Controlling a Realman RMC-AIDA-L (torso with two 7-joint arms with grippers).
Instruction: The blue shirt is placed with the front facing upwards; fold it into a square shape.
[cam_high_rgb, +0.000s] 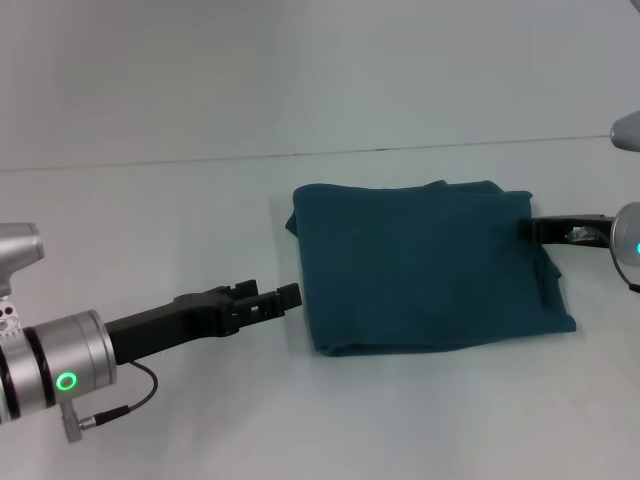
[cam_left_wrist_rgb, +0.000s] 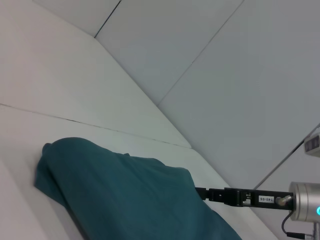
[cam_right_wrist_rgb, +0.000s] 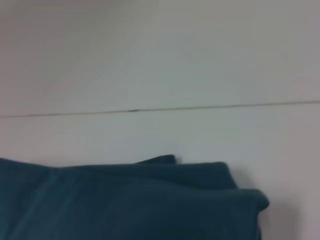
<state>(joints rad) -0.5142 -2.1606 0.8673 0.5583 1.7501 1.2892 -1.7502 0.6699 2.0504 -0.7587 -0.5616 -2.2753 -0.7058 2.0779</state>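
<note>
Right of centre in the head view, the blue shirt (cam_high_rgb: 425, 265) lies on the white counter (cam_high_rgb: 200, 220) folded into a rough square, plain cloth upward; no lettering or label shows. Its right edge is bunched and uneven. At the lower left of the frame, the left gripper (cam_high_rgb: 280, 298) hovers just beside the shirt's left edge, apart from it. Its dark fingers (cam_high_rgb: 288, 293) are wide open with nothing between them. At the right edge, the right gripper (cam_high_rgb: 532, 228) reaches in, its tip meeting the shirt's upper right corner. How its fingers stand, and whether they grip cloth, I cannot tell; the arm behind is cut off. Neither wrist view shows its own fingers.
</note>
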